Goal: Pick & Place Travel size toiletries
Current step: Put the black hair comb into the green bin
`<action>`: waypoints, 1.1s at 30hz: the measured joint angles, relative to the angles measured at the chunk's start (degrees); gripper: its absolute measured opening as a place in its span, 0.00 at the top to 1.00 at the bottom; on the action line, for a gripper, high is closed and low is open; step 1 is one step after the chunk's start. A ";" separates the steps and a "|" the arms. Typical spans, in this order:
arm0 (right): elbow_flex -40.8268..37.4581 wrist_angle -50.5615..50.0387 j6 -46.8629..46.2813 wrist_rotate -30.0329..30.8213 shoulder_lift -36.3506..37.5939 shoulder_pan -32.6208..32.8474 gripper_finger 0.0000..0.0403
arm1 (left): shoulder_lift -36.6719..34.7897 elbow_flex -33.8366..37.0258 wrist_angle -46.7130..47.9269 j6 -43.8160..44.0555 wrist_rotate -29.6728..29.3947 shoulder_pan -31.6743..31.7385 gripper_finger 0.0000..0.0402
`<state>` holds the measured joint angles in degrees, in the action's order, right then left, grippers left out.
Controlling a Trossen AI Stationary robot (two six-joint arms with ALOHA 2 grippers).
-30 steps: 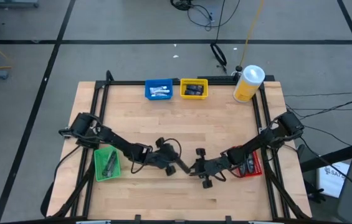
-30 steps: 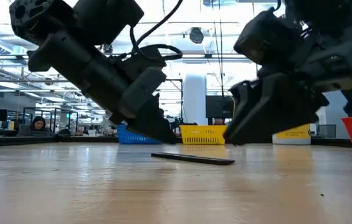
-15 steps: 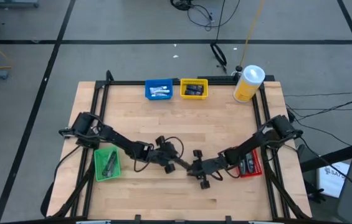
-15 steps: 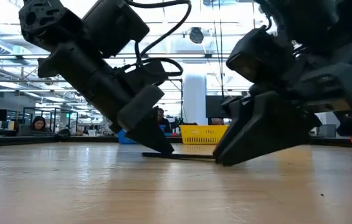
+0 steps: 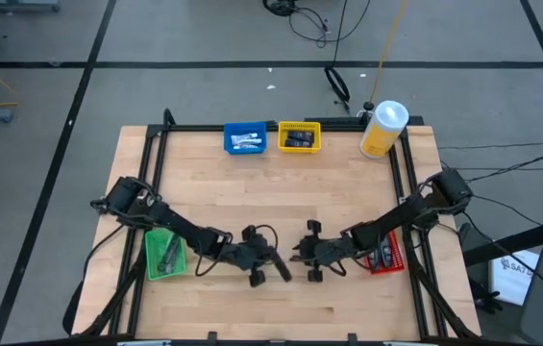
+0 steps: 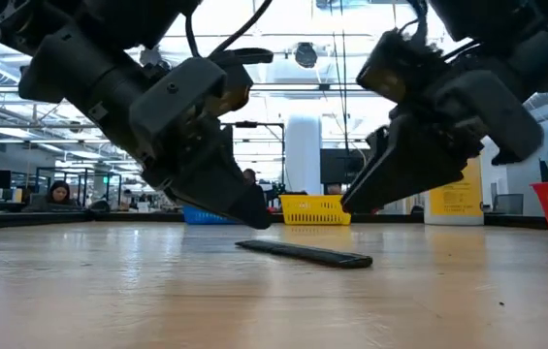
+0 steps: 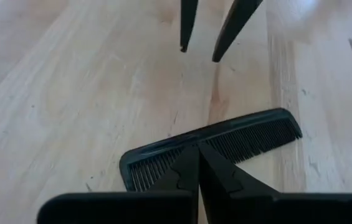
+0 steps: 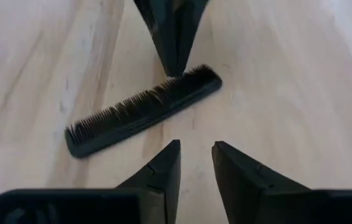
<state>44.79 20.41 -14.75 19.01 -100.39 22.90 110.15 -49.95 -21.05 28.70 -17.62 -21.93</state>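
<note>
A black comb (image 7: 213, 146) lies flat on the wooden table between my two grippers; it also shows in the right wrist view (image 8: 141, 111) and the low view (image 6: 303, 254). My left gripper (image 6: 254, 218) is shut, its tip hovering just above the comb's spine. My right gripper (image 8: 194, 149) stands across from it, fingers a small gap apart, short of the comb and clear of the table (image 6: 351, 204). Small toiletries lie in the blue bin (image 5: 245, 141), the yellow bin (image 5: 298, 139), the green bin (image 5: 165, 252) and the red bin (image 5: 384, 256).
A large yellow canister with a white lid (image 5: 383, 129) stands at the far right corner. The blue and yellow bins sit at the far edge, the green bin under my left arm, the red bin under my right arm. Bare wood spreads across the table's middle.
Half a second ago both grippers' tips were down on the table at the comb. Both have since lifted off it. My left gripper shifted toward the near edge; my right gripper moved toward the far edge. The comb lies slightly turned on the table.
</note>
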 joint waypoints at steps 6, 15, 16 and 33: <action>-0.08 4.25 -9.84 -10.66 -3.20 -2.74 0.65 | 0.23 -0.02 -0.58 -3.51 5.38 0.05 1.00; 0.04 10.62 -18.63 -16.15 -7.02 -3.90 0.39 | 3.07 -0.05 -3.22 -5.17 7.47 -0.69 1.00; 0.05 11.22 -18.96 -16.25 -7.28 -3.92 0.38 | 3.58 -0.19 -3.60 -5.22 7.43 -0.42 1.00; 0.09 14.15 -17.70 -19.28 -8.95 -4.15 0.36 | 11.65 -0.37 -13.65 -5.69 10.71 2.90 1.00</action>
<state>44.88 34.55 -32.45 -0.27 -109.34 18.75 121.80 -50.33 -34.71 23.01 -6.91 -19.03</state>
